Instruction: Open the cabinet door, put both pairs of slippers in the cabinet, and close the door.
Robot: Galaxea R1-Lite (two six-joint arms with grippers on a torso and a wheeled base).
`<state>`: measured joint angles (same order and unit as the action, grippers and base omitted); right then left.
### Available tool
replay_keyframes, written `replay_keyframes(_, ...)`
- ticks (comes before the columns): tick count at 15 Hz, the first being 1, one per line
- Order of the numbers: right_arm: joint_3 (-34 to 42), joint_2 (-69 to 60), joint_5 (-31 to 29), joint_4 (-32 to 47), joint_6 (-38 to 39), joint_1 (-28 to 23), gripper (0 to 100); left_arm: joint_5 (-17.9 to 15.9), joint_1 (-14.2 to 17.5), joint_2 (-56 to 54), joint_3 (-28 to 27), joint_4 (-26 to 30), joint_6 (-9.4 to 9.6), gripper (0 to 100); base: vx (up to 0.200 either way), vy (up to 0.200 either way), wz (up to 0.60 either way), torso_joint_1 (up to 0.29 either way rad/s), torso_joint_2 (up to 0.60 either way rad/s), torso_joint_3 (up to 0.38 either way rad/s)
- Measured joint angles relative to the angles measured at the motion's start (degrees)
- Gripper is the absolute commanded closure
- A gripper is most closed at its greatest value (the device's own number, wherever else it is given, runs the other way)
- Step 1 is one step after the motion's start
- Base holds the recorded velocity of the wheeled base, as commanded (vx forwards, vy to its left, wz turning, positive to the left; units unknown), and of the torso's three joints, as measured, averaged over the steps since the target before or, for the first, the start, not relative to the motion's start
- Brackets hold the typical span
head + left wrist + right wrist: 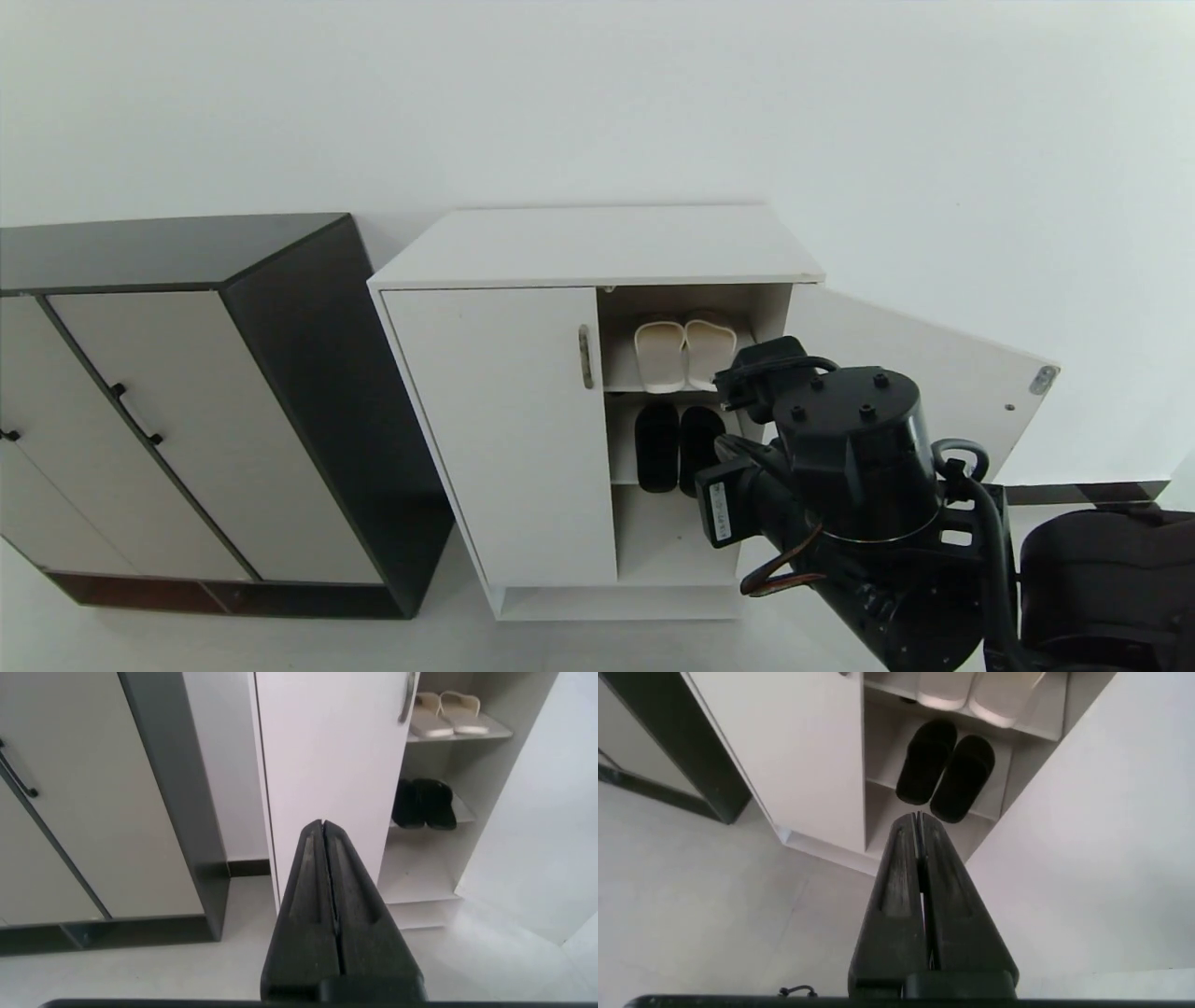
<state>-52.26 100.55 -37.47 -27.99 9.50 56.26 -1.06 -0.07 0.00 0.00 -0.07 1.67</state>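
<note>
Hanging empty with its fingers pressed flat together, the right gripper (918, 831) points at the open half of the white cabinet (597, 247). The left gripper (322, 835), likewise closed on nothing, faces the cabinet's shut left door (504, 429). Seen from the robot's head, the cabinet stands at about 12 o'clock. Inside it, the cream slippers (683, 350) sit side by side on the upper shelf, and the black slippers (677, 446) sit as a pair on the shelf below. The bottom compartment is bare. Both pairs look soft, light and fully inside the opening, so they should not foul the door. The open right door (920, 369) swings out toward 2 o'clock, with its inner face showing and a small metal fitting (1043, 378) near its free edge. It is probably a light, stiff panel that turns easily on its hinges, so a push on the outer face near the free edge, far from the hinge, should bring it round. A gentle finish would keep it from bouncing back. A dark cabinet (187, 373) stands at 10 o'clock, just beside the white one.
</note>
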Motion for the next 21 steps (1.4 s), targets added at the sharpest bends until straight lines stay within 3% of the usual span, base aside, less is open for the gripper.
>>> replay_keyframes(11,0.63,-0.66,1.24,0.05,-0.17,-0.12,100,0.09,0.0,0.0,0.0,0.02,-0.01,100,0.0,0.0,0.0,0.015,-0.04,-0.023)
replay_keyframes(21,0.96,-0.85,1.02,-0.06,-0.88,-0.2,100,0.06,0.0,0.0,0.0,0.0,0.0,100,0.0,0.0,-0.54,0.004,0.0,0.002)
